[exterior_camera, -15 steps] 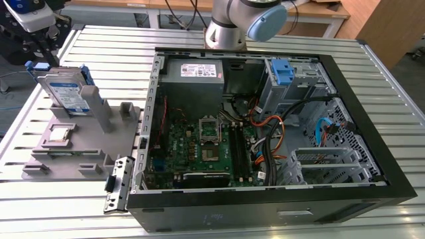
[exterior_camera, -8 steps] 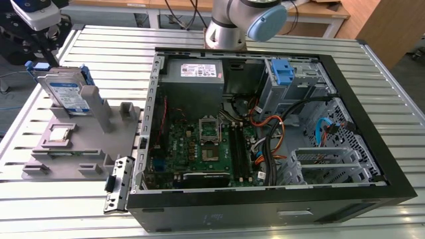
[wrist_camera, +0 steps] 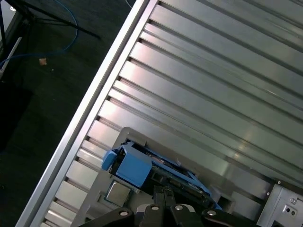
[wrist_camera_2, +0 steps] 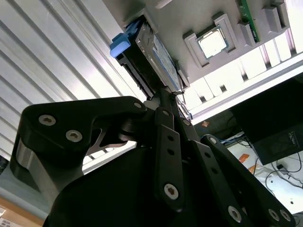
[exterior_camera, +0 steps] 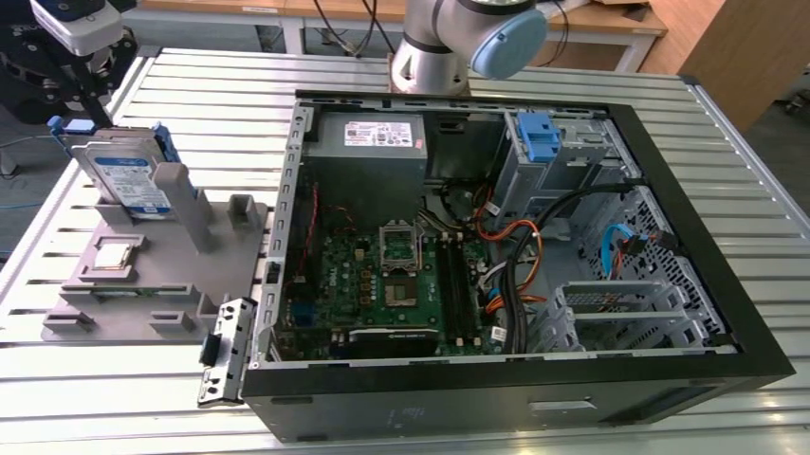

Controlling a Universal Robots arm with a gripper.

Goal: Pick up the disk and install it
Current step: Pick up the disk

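Silver-grey disk point(exterior_camera: 127, 175), white-and-blue label, blue rails point(wrist_camera: 135, 165); grey stand point(exterior_camera: 139, 284); black case point(exterior_camera: 506, 398).

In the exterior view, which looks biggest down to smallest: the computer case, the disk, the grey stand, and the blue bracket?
Biggest first:
1. computer case
2. grey stand
3. disk
4. blue bracket

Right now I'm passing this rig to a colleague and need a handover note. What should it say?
Gripper: at the top edge of the disk.
Disk: stands upright in the grey stand on the table, to the exterior view's left of the open computer case.
Done: the gripper is in place at the disk.
Left: the disk is not yet out of the stand and not yet in the case.
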